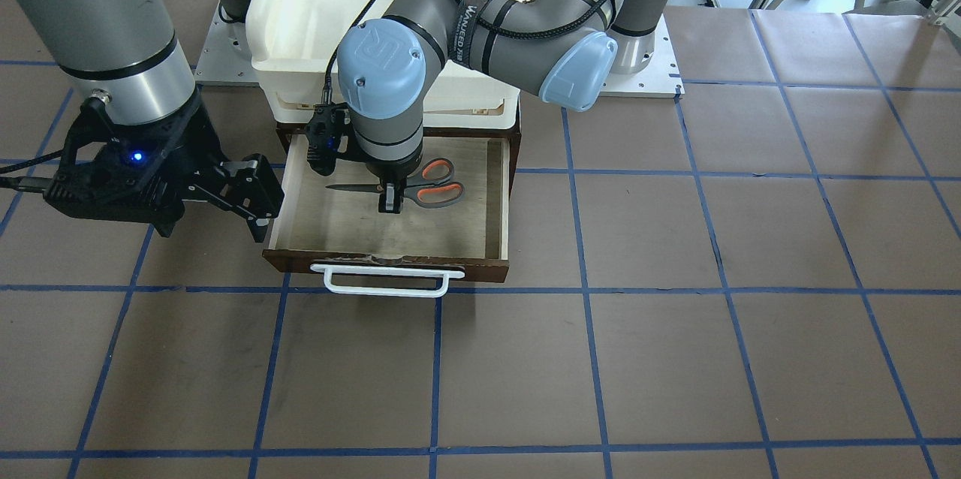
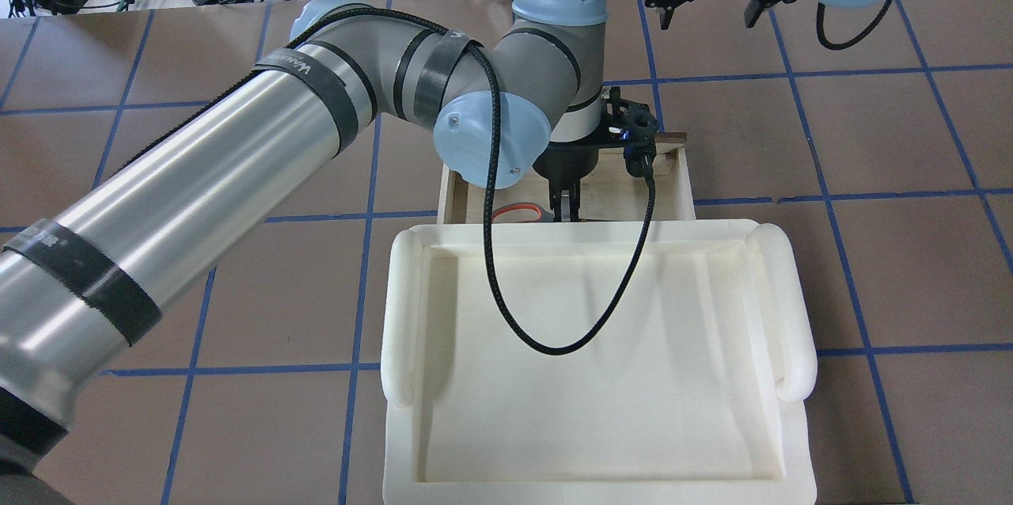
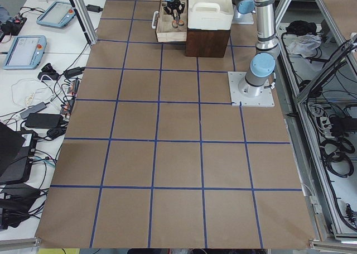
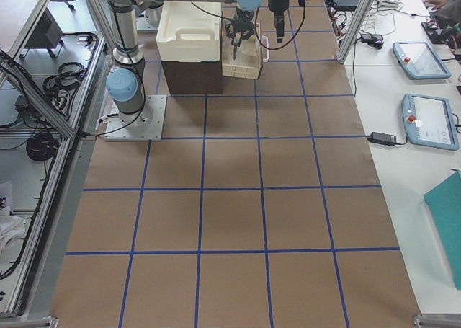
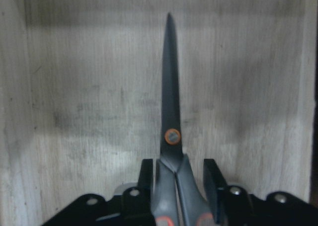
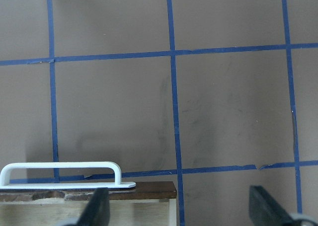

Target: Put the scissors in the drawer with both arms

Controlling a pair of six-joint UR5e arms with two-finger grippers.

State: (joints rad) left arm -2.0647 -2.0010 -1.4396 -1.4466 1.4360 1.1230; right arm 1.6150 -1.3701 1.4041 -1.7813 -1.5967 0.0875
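exterior front-facing view, near to far: the white bar handle (image 1: 387, 280) was noted first, then the open drawer (image 1: 495, 194). the scissors (image 1: 424, 182) were seen on or just over its pale floor, blades toward the robot's right and handles toward its left. the cream tray (image 1: 300, 36) was seen behind, on top of the cabinet.

the left gripper (image 1: 390, 203) was found straddling the scissors just behind the orange pivot. in the left wrist view its fingers (image 5: 145, 174) were seen close on either side of the shank. whether they were clamped or slightly parted could not be told.

step judged: release into the drawer. it would be done well if the scissors were laid flat before the fingers were parted. the parting should be kept small, and the wrist lifted straight up, clear of the tray's rim.

pose: the left arm was reached across over the tray, wrist pointed straight down into the drawer. the right gripper (image 1: 259, 201) was held just beside the drawer's front corner, above the table. its fingers were spread wide and empty, as confirmed in the right wrist view.
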